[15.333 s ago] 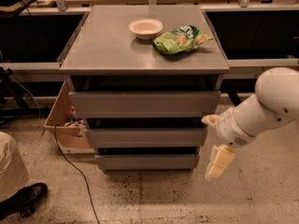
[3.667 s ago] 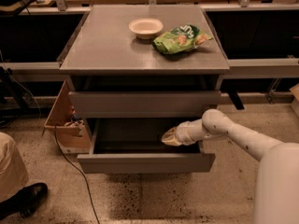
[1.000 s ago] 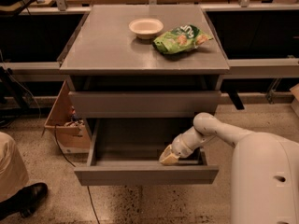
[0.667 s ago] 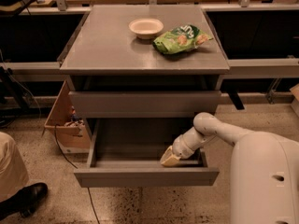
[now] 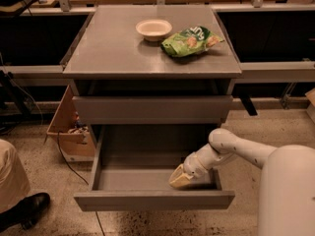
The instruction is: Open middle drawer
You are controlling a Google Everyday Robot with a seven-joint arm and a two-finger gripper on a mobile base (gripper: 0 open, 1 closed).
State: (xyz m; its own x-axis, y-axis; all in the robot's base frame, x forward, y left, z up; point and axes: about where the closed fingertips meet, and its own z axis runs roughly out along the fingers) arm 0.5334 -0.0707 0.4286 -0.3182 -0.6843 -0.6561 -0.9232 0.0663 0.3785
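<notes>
The fingers (image 5: 180, 179) of the gripper (image 5: 176, 183) form one pale wedge with no gap showing between them, and they hold nothing. They are dipped inside the middle drawer (image 5: 147, 199), right of its centre, tips low against the floor and just behind the front panel. That panel lies between the fingers and the camera, its long axis running left to right across the pull direction. The drawer stands far out from the cabinet, so the opening looks done. Any exit likely has to go up over the panel, under the closed top drawer (image 5: 152, 109). On the top surface (image 5: 108, 48) sit a bowl (image 5: 154, 29) and a chip bag (image 5: 189, 40).
</notes>
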